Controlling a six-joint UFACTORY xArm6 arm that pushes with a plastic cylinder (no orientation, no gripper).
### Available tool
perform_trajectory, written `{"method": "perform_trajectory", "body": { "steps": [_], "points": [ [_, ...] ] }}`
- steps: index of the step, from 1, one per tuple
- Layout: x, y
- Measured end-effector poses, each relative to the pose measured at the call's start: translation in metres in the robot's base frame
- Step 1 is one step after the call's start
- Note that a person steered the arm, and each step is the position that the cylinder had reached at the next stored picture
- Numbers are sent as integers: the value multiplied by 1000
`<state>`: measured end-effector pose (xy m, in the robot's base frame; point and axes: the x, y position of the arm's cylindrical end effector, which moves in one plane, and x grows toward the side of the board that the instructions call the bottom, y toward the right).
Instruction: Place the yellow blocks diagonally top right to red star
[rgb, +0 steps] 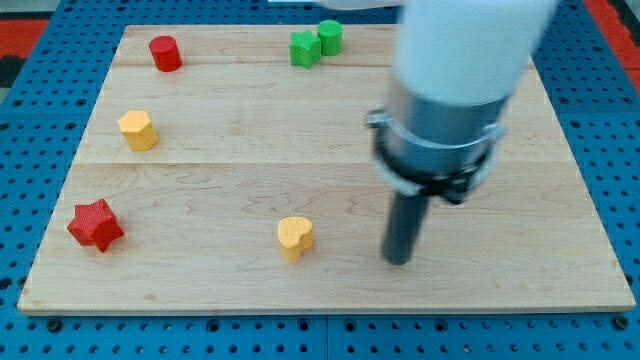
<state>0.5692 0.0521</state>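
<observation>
Rod tip (399, 262) down on wooden board (330, 295), near bottom edge; no jaws on this rig, nothing held. Yellow heart block (295, 238) at tip's 9 o'clock, apart, bare wood between. Yellow hexagonal block (138, 130) far off at 10 o'clock, near left edge. Red star (95, 224) at left edge, low. Red cylinder (165, 53) top left. Two green blocks (316, 44) touching, top edge.

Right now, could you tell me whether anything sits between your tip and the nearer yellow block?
Nothing visible does. My tip stands to the view's right of the yellow heart block, apart from it, with bare board between. The other yellow block lies above the red star, also unobstructed.
</observation>
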Motion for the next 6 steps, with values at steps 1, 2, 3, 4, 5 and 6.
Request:
{"method": "perform_trajectory", "body": {
  "steps": [1,2,3,4,5,6],
  "points": [
    [5,-47],
    [-28,-105],
    [-66,-134],
    [-95,-185],
    [-115,-226],
    [-104,-221]
  ]
}}
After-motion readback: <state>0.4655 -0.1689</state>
